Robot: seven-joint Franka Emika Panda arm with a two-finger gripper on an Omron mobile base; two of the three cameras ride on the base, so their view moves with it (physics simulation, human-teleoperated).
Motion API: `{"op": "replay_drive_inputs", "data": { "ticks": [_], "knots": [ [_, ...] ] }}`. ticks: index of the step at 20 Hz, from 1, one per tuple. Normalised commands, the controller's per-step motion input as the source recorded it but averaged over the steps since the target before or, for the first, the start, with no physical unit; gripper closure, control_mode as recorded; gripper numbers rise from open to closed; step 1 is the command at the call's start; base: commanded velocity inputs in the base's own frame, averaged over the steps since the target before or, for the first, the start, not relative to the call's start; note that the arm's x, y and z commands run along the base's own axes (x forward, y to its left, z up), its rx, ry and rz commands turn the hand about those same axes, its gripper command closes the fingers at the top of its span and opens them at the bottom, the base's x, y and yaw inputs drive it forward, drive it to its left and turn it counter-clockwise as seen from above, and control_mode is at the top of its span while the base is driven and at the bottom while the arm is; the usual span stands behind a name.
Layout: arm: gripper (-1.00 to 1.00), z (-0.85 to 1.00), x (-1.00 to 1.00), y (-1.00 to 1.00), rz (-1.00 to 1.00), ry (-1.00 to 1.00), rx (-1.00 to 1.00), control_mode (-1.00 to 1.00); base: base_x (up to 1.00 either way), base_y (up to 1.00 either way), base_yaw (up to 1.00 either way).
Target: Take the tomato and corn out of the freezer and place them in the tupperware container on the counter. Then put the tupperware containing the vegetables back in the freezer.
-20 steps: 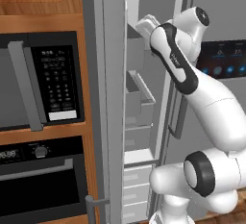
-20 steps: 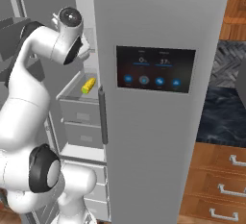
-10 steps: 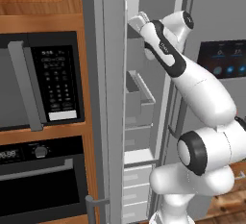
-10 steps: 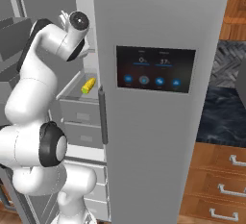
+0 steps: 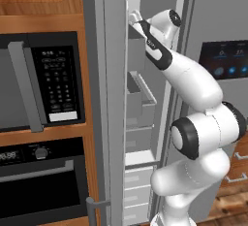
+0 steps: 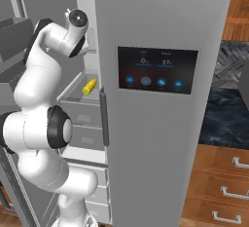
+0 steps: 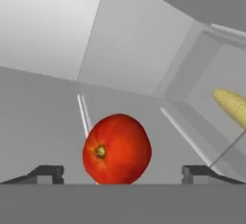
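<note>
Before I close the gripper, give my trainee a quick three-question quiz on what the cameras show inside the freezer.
1. True or false: the gripper is open, with the tomato between its fingertips.
2. In the hand view, which side of the tomato is the corn on: A left, B right, C behind it?
3. Fill in: in the right base view the corn lies in a grey ____ inside the freezer.

Key: 1 true; 2 B; 3 drawer.
</note>
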Motion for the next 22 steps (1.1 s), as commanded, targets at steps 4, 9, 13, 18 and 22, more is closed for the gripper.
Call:
{"op": "replay_drive_inputs", "data": {
  "ticks": [4, 9, 13, 18, 22],
  "knots": [
    [-1.0, 0.0, 0.43, 0.05, -0.06, 0.12, 0.08, -1.0, 0.0, 0.0, 0.0],
    [-1.0, 0.0, 0.34, 0.18, -0.03, 0.17, 0.09, -1.0, 0.0, 0.0, 0.0],
    [-1.0, 0.0, 0.32, 0.35, -0.02, 0.16, 0.09, -1.0, 0.0, 0.0, 0.0],
    [-1.0, 0.0, 0.24, 0.34, -0.04, 0.17, 0.08, -1.0, 0.0, 0.0, 0.0],
    [-1.0, -0.09, 0.11, 0.17, -0.06, 0.21, 0.08, -1.0, 0.0, 0.0, 0.0]
  ]
}}
